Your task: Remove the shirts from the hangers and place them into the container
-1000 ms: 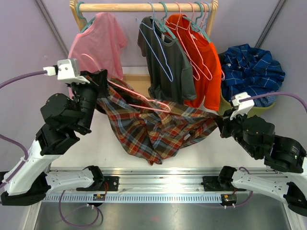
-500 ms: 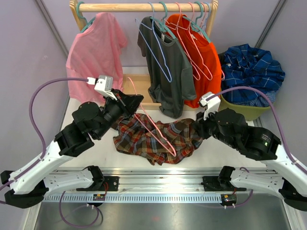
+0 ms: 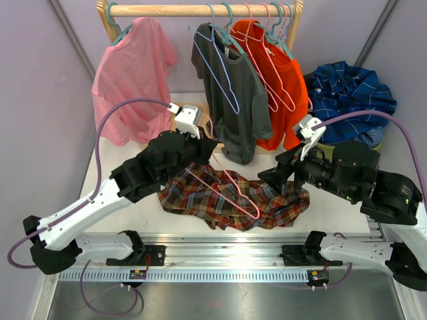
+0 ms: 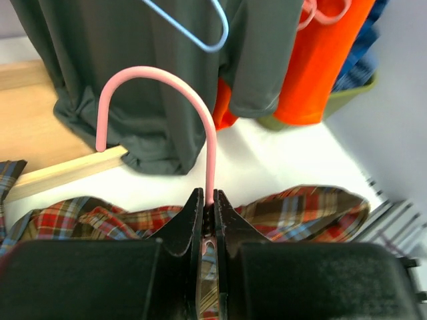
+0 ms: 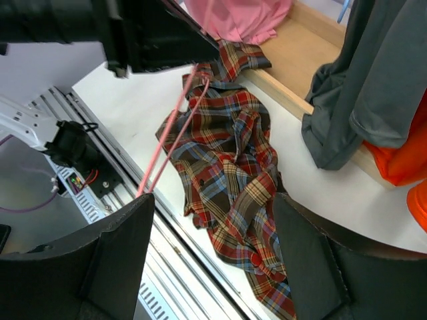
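The red-brown-green plaid shirt (image 3: 280,203) lies crumpled on the white table near the front edge, also in the right wrist view (image 5: 233,173). My left gripper (image 3: 205,150) (image 4: 209,197) is shut on the neck of a pink hanger (image 3: 230,190), just under its hook (image 4: 167,77). The hanger's triangle slants across the top of the shirt. My right gripper (image 3: 277,177) (image 5: 213,200) is open above the shirt's right end, holding nothing. The olive container (image 4: 333,110) stands at the back right with a dark blue plaid shirt (image 3: 350,97) heaped in it.
A wooden rail (image 3: 200,10) at the back carries a pink shirt (image 3: 133,80), a dark grey shirt (image 3: 233,100) and an orange shirt (image 3: 287,87), plus an empty lavender hanger (image 3: 220,73). The rack's wooden base (image 5: 313,60) sits behind the plaid shirt. A metal rail (image 3: 220,253) borders the table's front.
My right gripper has opened and let go of the plaid shirt, which dropped from being stretched between the arms onto the table. The left arm swung right with the pink hanger.
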Controlling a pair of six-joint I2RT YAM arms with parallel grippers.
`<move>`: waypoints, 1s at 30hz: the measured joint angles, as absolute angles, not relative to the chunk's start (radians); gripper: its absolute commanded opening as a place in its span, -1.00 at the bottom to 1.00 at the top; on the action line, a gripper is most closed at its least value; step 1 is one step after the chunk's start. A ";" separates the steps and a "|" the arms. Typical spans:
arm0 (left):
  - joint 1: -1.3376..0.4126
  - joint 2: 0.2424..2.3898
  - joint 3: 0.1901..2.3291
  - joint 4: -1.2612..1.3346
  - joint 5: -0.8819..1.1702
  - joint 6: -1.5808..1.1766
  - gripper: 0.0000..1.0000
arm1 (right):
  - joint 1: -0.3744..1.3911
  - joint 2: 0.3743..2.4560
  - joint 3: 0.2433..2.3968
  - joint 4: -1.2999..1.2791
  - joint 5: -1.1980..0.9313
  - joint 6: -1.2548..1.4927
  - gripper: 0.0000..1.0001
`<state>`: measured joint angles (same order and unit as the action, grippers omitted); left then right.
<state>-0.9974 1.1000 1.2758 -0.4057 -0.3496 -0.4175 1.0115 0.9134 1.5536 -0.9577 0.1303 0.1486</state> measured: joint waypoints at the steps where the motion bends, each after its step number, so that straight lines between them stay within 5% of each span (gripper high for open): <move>1: -0.997 1.119 1.289 -0.419 -0.348 -0.410 -1.00 | 1.011 0.913 1.565 -0.959 0.124 0.146 0.57; 21: -0.997 1.195 1.364 -0.477 -0.355 -0.341 -1.00 | 1.011 1.080 1.447 -0.885 -0.148 0.193 0.47; 30: -1.002 1.222 1.380 -0.477 -0.372 -0.328 -1.00 | 1.011 1.088 1.438 -0.858 -0.178 0.213 -0.45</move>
